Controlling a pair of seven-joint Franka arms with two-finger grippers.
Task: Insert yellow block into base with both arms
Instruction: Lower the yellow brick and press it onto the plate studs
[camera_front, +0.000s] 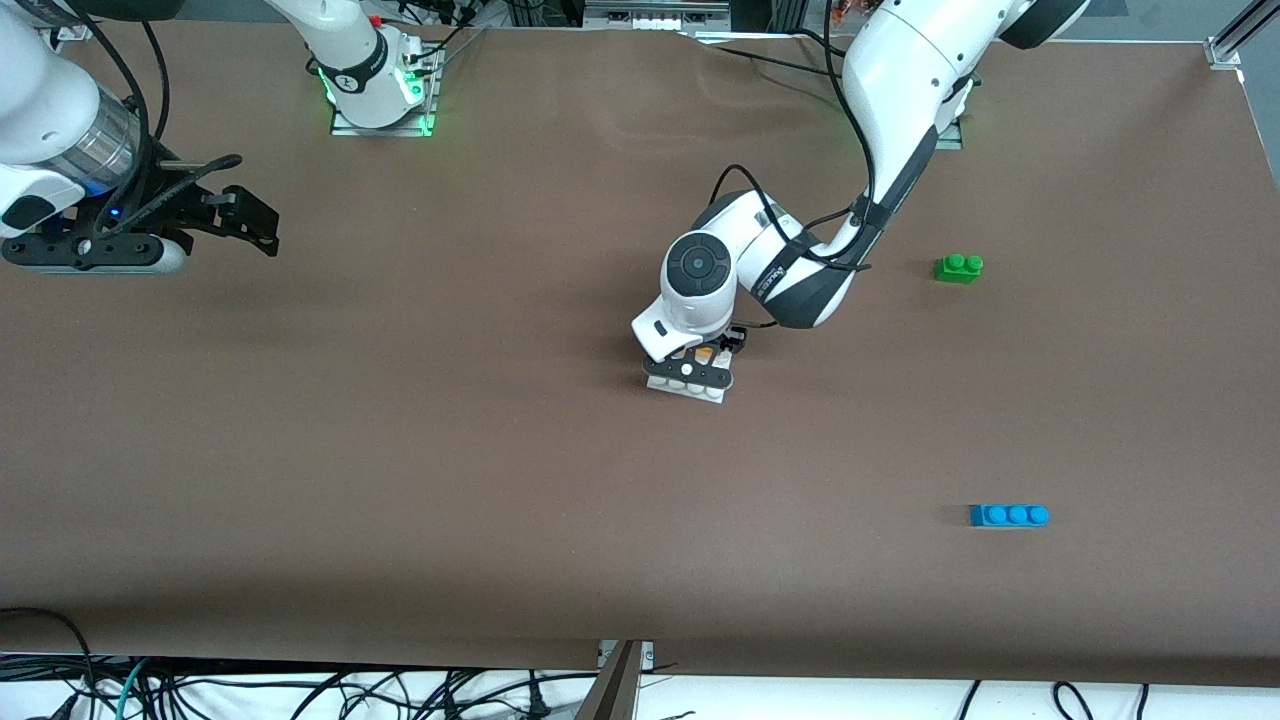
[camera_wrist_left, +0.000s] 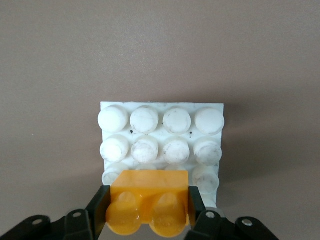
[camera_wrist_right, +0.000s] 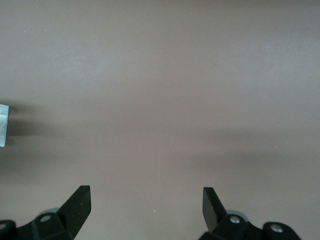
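Left gripper (camera_wrist_left: 148, 207) down at mid-table, over the base (camera_front: 690, 387). Fingers (camera_wrist_left: 99, 207) pinched on the block (camera_wrist_left: 148, 200), one on each short side. Block yellow-orange, two studs toward the wrist camera, held level. Block over the base's row of studs nearest the gripper, covering the middle two of that row; whether seated on them or just above, cannot tell. In the front view only a sliver of the block (camera_front: 704, 353) seen under the wrist.

Base white, flat on the table (camera_front: 500, 450), near its middle. Three rows of four studs seen in full or in part in the left wrist view; studs scuffed, grey smudges on tops. In the front view only the edge nearest the camera seen, rest hidden by the left gripper.

Right gripper (camera_front: 240, 220) in the air over bare table at the right arm's end, well apart from the base. Fingers (camera_wrist_right: 77, 205) spread wide, nothing between them. Right arm waiting. Small pale object at the edge of the right wrist view, not identified.

Green brick (camera_front: 958, 267), two studs, on the table toward the left arm's end, farther from the camera than the base. Blue brick (camera_front: 1008, 515), three studs, same end, nearer the camera than the green one. Both well apart from the base and from each other.
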